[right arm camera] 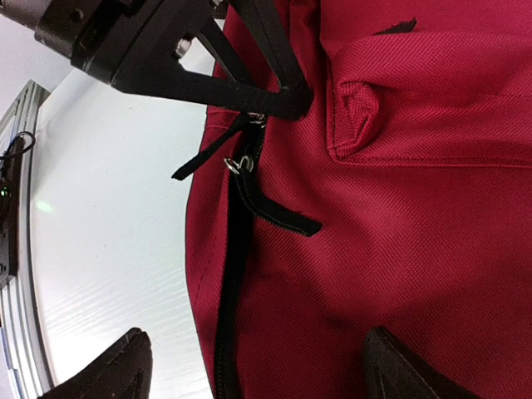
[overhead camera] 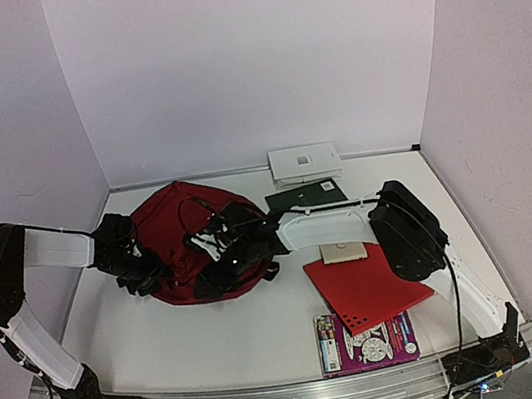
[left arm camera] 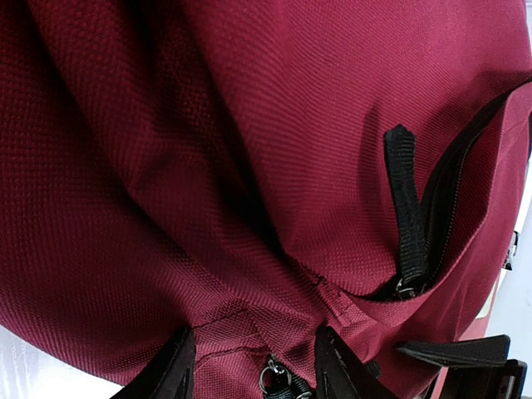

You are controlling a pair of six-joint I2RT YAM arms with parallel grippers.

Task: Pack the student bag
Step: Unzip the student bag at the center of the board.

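The student bag (overhead camera: 176, 236), dark red with black zippers, lies left of the table's middle. My left gripper (overhead camera: 145, 269) is at its near left edge. In the left wrist view the left gripper (left arm camera: 258, 374) has its jaws apart against the fabric (left arm camera: 208, 166), with a metal zipper ring (left arm camera: 278, 376) between them. A black pull strap (left arm camera: 406, 208) hangs by a partly open zipper. My right gripper (overhead camera: 226, 251) hovers over the bag's near side. The right gripper (right arm camera: 258, 374) is wide open and straddles the black zipper line (right arm camera: 229, 283), one finger over the table and one over the fabric.
A flat red folder (overhead camera: 366, 290) lies right of the bag with a small beige item (overhead camera: 342, 252) on it. A colourful book (overhead camera: 366, 340) sits in front of it. A dark green book (overhead camera: 306, 195) and a white box (overhead camera: 305, 163) lie at the back. Walls close three sides.
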